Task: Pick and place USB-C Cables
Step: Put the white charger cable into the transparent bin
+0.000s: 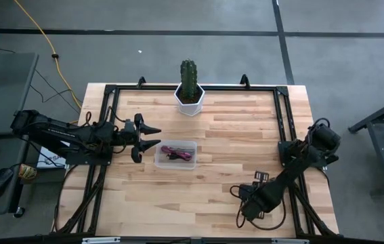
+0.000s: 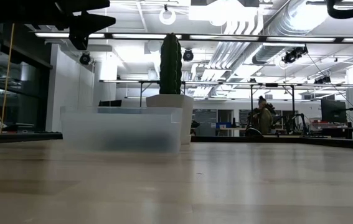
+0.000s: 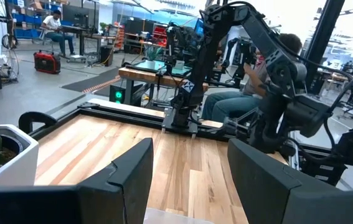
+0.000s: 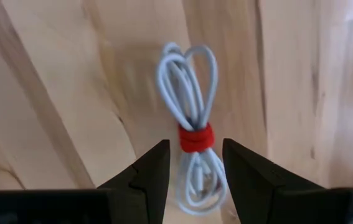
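Right gripper [image 4: 193, 163] points down at the table [image 1: 232, 135], fingers apart, straddling the red-tied middle of the white cable [image 4: 190, 134], which lies flat between them. Left gripper [image 1: 152, 136] hovers open just beside the clear bin [image 1: 176, 154], which holds a pink cable [image 1: 175, 153].

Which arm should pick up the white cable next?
The right. Its gripper is open directly over the white cable, fingers straddling it. The left gripper hovers beside the clear bin, away from it.
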Controlling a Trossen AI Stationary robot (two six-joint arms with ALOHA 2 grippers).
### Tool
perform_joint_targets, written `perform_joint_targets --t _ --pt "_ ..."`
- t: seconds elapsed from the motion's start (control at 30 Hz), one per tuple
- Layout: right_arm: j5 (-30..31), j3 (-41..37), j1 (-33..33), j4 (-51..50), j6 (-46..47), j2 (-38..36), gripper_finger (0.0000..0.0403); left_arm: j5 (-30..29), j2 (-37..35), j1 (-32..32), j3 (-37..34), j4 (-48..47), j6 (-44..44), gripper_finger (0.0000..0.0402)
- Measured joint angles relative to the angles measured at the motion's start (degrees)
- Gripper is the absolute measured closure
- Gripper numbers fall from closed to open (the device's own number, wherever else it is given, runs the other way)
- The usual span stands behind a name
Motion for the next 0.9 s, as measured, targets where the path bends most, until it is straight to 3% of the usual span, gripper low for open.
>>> perform_joint_targets --t 0.9 --pt "-0.8 0.1 0.0 2.7 -1.2 6.1 0.0265 0.0 0.0 0.0 0.0 0.0 -0.5 0.0213"
